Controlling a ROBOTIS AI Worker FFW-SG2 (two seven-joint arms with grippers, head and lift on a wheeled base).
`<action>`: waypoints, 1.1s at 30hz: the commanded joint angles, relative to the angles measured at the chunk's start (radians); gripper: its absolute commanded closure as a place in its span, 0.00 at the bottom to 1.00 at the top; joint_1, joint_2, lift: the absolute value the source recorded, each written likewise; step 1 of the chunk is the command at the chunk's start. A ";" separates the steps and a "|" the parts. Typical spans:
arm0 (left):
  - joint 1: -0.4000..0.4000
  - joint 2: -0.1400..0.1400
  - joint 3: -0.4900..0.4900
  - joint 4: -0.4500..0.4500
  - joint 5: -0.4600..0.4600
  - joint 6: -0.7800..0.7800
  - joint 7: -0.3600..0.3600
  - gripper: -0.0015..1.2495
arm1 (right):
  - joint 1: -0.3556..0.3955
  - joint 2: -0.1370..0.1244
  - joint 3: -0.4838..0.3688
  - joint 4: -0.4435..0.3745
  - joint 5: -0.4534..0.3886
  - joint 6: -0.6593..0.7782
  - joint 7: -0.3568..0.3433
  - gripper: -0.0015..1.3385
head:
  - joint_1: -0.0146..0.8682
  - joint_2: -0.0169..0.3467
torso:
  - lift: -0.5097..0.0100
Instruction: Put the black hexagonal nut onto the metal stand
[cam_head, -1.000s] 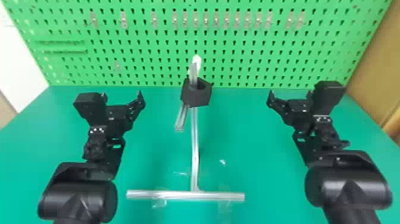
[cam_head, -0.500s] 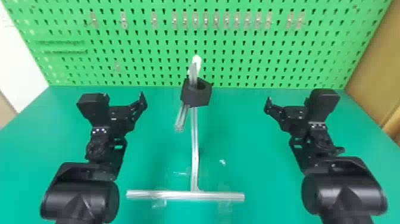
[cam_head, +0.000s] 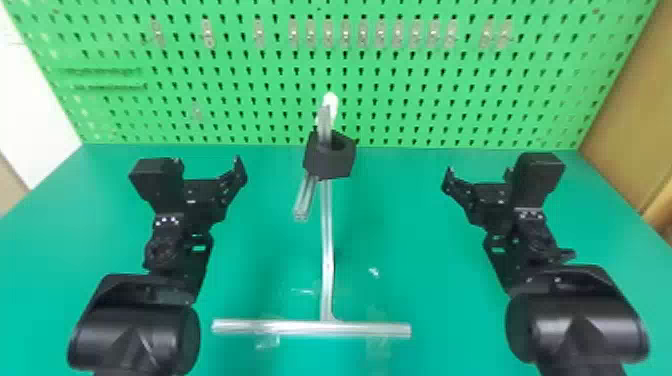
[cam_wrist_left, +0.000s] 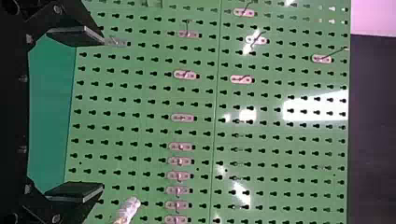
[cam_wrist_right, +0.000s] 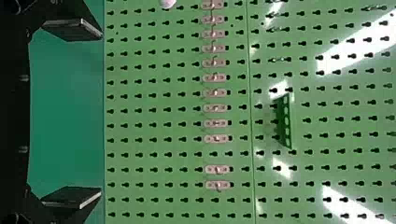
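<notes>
Head view, left gripper (cam_head: 209, 168): I had its fingers spread, left of the metal stand (cam_head: 327, 250).
Right gripper (cam_head: 479, 175): its fingers were spread as well, right of the stand.
Black nut (cam_head: 329, 164): it sat around the stand's bar, apart from both my grippers.
Green table (cam_head: 430, 300): it lay under the stand.
Pegboard (cam_head: 410, 102): it rose behind, holding a row of hooks (cam_head: 363, 33).

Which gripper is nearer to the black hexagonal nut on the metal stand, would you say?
Left. The left gripper sits open across the smaller gap, left of the black hexagonal nut; the right gripper, also open, sits across a wider gap to its right.
</notes>
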 joint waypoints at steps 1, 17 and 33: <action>-0.002 0.000 -0.001 0.001 -0.001 0.000 0.000 0.14 | 0.002 -0.002 0.004 0.000 -0.005 0.008 -0.001 0.10 | 0.80 0.27 | 0.98; -0.002 0.000 -0.001 0.007 -0.002 0.000 0.000 0.14 | -0.004 -0.009 0.018 0.000 -0.019 0.022 -0.001 0.09 | 0.80 0.27 | 0.98; 0.000 0.000 -0.001 0.007 0.002 0.000 0.000 0.14 | -0.012 -0.009 0.019 0.000 -0.032 0.025 -0.001 0.09 | 0.80 0.27 | 0.98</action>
